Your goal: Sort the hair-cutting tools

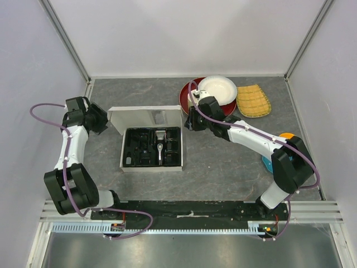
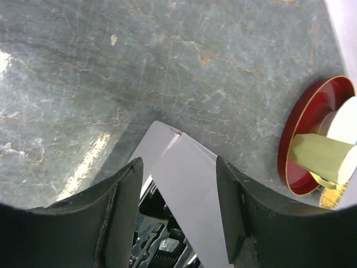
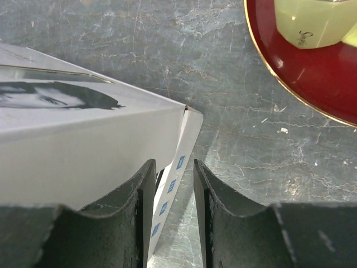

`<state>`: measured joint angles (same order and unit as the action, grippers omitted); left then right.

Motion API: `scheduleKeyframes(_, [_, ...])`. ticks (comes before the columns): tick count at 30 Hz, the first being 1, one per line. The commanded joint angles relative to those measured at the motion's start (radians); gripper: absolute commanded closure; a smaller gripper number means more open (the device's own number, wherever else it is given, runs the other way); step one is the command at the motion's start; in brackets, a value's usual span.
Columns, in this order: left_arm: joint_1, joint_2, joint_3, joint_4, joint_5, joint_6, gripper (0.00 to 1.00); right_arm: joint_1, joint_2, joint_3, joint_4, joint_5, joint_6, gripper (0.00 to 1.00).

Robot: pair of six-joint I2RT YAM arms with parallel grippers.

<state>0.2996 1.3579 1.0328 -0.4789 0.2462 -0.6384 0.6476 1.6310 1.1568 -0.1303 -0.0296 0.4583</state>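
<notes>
Two arms: both sit up at the box lid, and neither has lifted anything that I can see.
Tray (image 1: 127,146): nearest thing, a black insert in the white box (image 1: 150,168), left of centre on the surface (image 1: 223,167).
Clipper (image 1: 160,146): lies in the tray's middle slot, running 12 to 6. The other slots hold dark bits, but it's black on black so I can't tell which is which.
Lid (image 1: 139,117): stands open along the box's 12 o'clock edge, with a side flap at each end.
Left jaws: at the lid's 9 o'clock end, spread wide and just short of the left flap (image 2: 184,190). Looks loose, not pinched.
Right jaws: at the lid's 3 o'clock end, narrowed to a slim gap with nothing in it, just beside the thin right flap (image 3: 188,131). A sliver of surface shows beside the flap, so I wouldn't call it clamped.
Red plate (image 2: 309,134) and white bowl (image 1: 218,89): farther back at 1 o'clock, close to the right jaws. The woven mat (image 1: 254,100) is out at 2.
Risk: my guess is that if the two ends get pulled unevenly, the light box twists or slides and the clipper hops out of its slot. The cardboard could also crease or slip free. A right wrist swing toward 1 o'clock could clip the plate.
</notes>
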Motion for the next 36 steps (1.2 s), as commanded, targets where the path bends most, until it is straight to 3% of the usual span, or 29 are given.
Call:
scheduleKeyframes(1, [-0.001, -0.039, -0.008, -0.084, -0.059, 0.049, 0.41, 0.017, -0.031, -0.008, -0.006, -0.024, 0.009, 0.6])
scheduleKeyframes(6, [-0.008, -0.059, -0.056, -0.098, -0.012, 0.059, 0.51, 0.029, -0.019, -0.006, -0.003, -0.052, 0.022, 0.6])
scheduleKeyframes(11, [-0.007, -0.062, -0.082, -0.073, 0.123, 0.06, 0.58, 0.044, -0.025, -0.011, 0.046, -0.11, 0.028, 0.61])
scheduleKeyframes(18, [-0.008, -0.078, -0.108, -0.069, 0.171, 0.071, 0.69, 0.052, -0.03, -0.017, 0.055, -0.116, 0.031, 0.61])
scheduleKeyframes(36, [-0.008, -0.066, -0.157, -0.059, 0.147, 0.085, 0.71, 0.052, -0.068, -0.072, 0.031, -0.038, 0.016, 0.61])
